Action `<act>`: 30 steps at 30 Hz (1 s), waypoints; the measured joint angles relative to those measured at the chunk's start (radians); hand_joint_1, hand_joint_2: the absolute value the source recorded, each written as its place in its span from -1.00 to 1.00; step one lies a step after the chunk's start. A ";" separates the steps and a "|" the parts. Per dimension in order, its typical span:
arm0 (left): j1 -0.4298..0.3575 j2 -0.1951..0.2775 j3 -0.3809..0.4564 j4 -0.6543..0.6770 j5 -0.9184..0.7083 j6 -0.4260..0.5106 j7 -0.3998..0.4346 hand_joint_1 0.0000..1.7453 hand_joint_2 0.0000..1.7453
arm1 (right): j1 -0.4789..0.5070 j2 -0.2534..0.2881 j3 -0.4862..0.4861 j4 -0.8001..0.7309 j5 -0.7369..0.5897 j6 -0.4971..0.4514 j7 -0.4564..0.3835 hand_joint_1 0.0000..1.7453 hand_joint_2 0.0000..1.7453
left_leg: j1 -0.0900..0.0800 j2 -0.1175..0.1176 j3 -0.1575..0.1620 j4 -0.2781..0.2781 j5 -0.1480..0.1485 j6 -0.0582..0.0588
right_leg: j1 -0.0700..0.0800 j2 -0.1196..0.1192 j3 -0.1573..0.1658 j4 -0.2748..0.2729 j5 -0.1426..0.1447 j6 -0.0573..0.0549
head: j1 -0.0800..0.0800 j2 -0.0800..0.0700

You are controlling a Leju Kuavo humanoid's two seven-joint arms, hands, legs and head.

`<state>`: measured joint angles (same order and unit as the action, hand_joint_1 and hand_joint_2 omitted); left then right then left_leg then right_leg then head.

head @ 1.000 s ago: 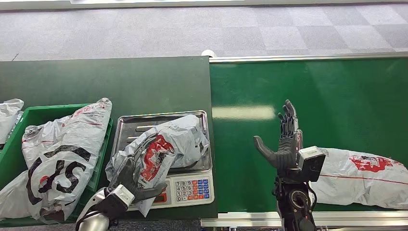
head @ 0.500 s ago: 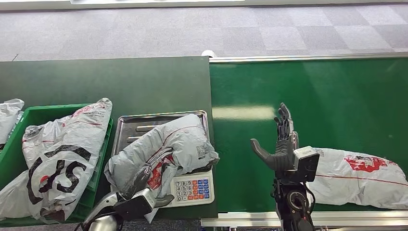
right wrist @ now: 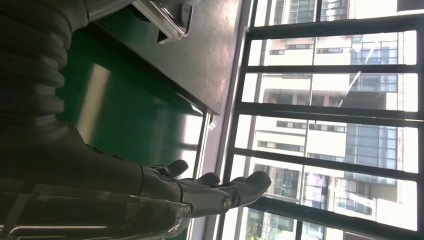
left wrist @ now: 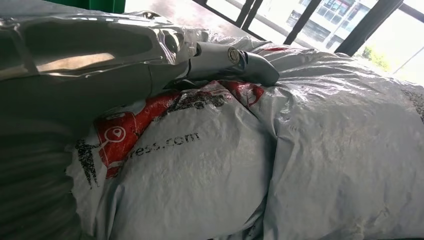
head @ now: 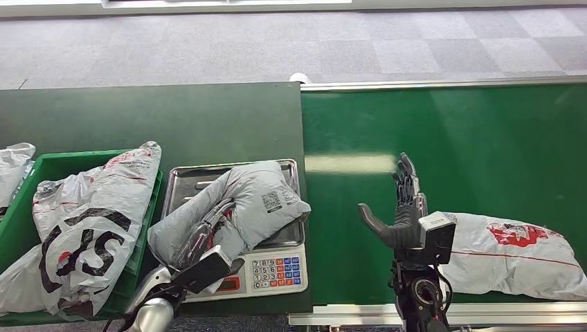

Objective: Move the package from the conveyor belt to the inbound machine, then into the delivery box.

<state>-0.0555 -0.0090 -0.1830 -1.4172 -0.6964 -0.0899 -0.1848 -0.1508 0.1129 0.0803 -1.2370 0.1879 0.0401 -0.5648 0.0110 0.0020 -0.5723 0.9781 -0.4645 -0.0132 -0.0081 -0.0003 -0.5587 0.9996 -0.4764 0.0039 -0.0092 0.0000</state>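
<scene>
While the left hand [head: 208, 242] rests on the crinkled grey plastic package [head: 239, 207] at lower centre-left, the right hand [head: 401, 214] stands spread.

Showing a grey parcel [head: 242, 207] with red and black print and a black code square, on a silver scale [head: 277, 266] with red, blue and white keys. Sitting beside a bright green belt [head: 484, 138], a darker green table [head: 138, 117], a green bin [head: 21, 207].
</scene>
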 joint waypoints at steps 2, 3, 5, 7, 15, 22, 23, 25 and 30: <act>-0.003 -0.002 -0.001 0.008 -0.018 -0.002 0.005 -1.00 1.00 | 0.000 0.000 0.000 0.000 0.001 0.000 0.003 -1.00 1.00 | 0.000 0.000 0.001 0.000 0.000 0.000 | 0.000 0.000 0.001 0.000 0.000 0.000 | 0.000 0.000; -0.006 -0.002 -0.002 0.013 -0.028 -0.002 0.007 -0.98 1.00 | 0.000 0.000 0.000 0.000 0.002 0.000 0.004 -1.00 1.00 | 0.000 0.000 0.001 0.000 0.000 0.000 | 0.000 0.000 0.001 0.000 0.000 0.000 | 0.000 0.000; -0.011 -0.002 -0.005 0.022 -0.047 0.005 0.003 -0.66 1.00 | 0.000 0.000 -0.001 0.000 0.002 0.000 0.008 -1.00 1.00 | 0.000 0.000 0.002 0.000 0.000 0.000 | 0.000 0.000 0.002 0.000 0.000 0.000 | 0.000 0.000; -0.016 -0.003 -0.006 0.030 -0.060 0.019 -0.005 0.18 1.00 | 0.000 0.000 -0.001 0.000 0.002 0.000 0.008 -1.00 1.00 | 0.000 0.000 0.002 0.000 0.000 0.000 | 0.000 0.000 0.002 0.000 0.000 0.000 | 0.000 0.000; -0.025 -0.005 -0.003 0.036 -0.034 0.038 -0.039 0.93 1.00 | 0.001 0.000 -0.006 0.000 -0.004 0.000 0.011 -1.00 1.00 | 0.000 -0.001 0.003 0.000 0.000 0.000 | 0.000 0.000 0.003 0.000 0.000 0.000 | 0.000 0.000; -0.033 -0.007 0.003 0.035 -0.027 0.058 -0.066 1.00 1.00 | 0.003 0.000 -0.010 0.000 -0.005 0.000 0.011 -1.00 1.00 | 0.000 -0.001 0.003 0.000 0.000 0.000 | 0.000 0.000 0.003 0.000 0.000 0.000 | 0.000 0.000; -0.033 -0.007 0.003 0.035 -0.026 0.064 -0.072 1.00 1.00 | 0.004 0.000 -0.011 0.000 -0.005 0.000 0.012 -1.00 1.00 | 0.000 -0.001 0.003 0.000 0.000 0.000 | 0.000 0.000 0.003 0.000 0.000 0.000 | 0.000 0.000; -0.033 -0.008 0.003 0.035 -0.024 0.079 -0.086 1.00 1.00 | 0.004 0.000 -0.011 0.000 -0.005 0.000 0.012 -1.00 1.00 | 0.000 -0.001 0.003 0.000 0.000 0.000 | 0.000 0.000 0.003 0.000 0.000 0.000 | 0.000 0.000; -0.028 -0.009 0.003 0.035 -0.018 0.203 -0.201 1.00 1.00 | 0.004 0.000 -0.014 0.000 -0.008 0.002 0.010 -1.00 1.00 | 0.000 0.000 0.002 0.000 0.000 0.000 | 0.000 0.000 0.002 0.000 0.000 0.000 | 0.000 0.000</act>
<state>-0.0840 -0.0175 -0.1802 -1.3821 -0.7149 0.1132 -0.3855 -0.1468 0.1129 0.0666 -1.2371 0.1803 0.0419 -0.5544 0.0110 0.0018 -0.5707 0.9782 -0.4646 -0.0132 -0.0081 -0.0004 -0.5572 0.9997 -0.4765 0.0038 -0.0091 0.0000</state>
